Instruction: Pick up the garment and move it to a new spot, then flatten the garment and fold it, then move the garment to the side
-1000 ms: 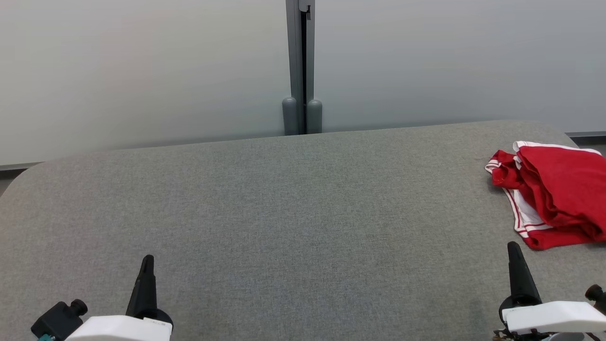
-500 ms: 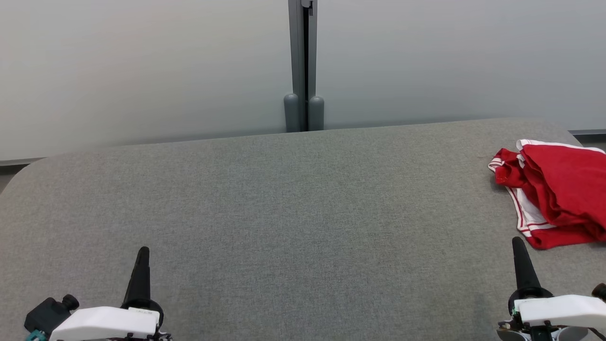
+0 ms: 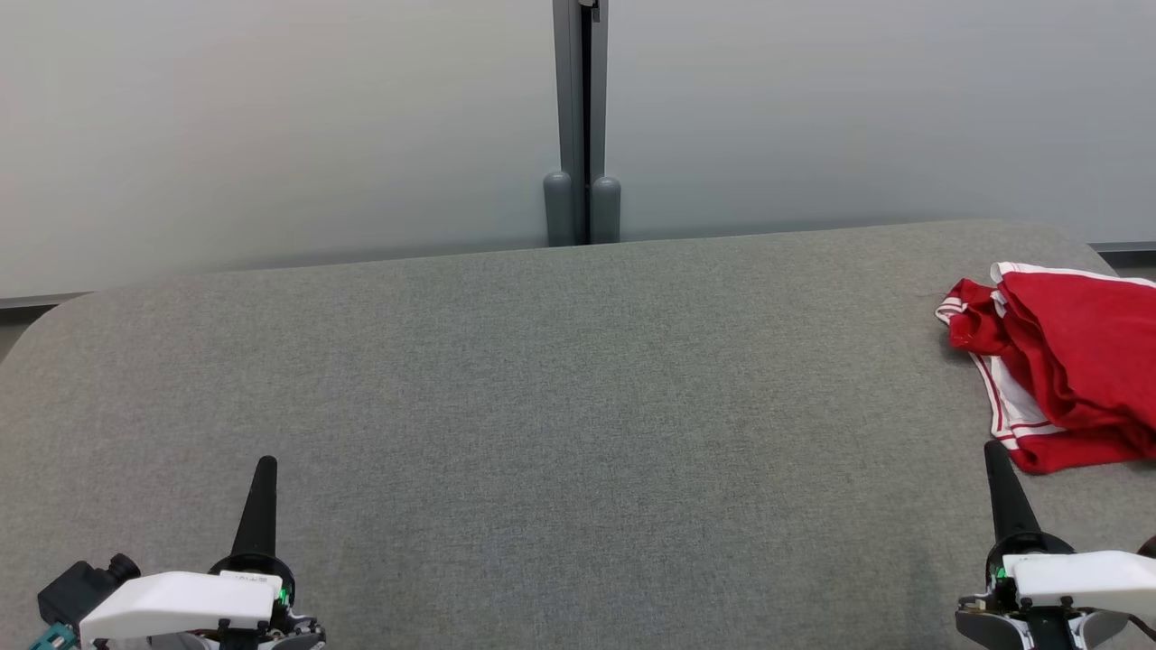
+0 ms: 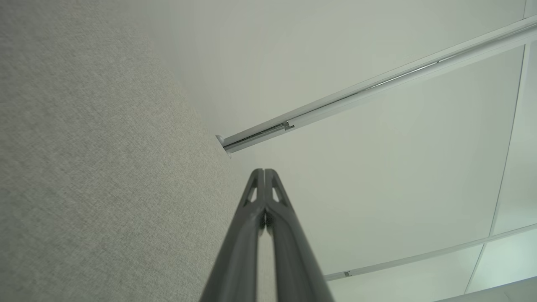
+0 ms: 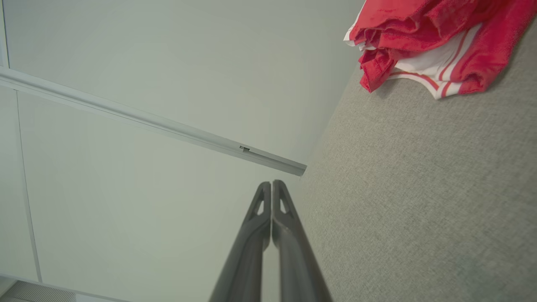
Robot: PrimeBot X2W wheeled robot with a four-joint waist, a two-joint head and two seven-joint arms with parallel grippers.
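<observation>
One red garment (image 3: 1075,361). One grey table (image 3: 542,406). Two grippers: left gripper (image 3: 265,462), right gripper (image 3: 992,447). Two short grey posts (image 3: 558,209) behind the table's far edge.

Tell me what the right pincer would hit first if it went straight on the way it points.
Probably the pale wall beyond the far edge of the table. The right pincer aims past the red garment, which lies off its line, though depth is unclear.
</observation>
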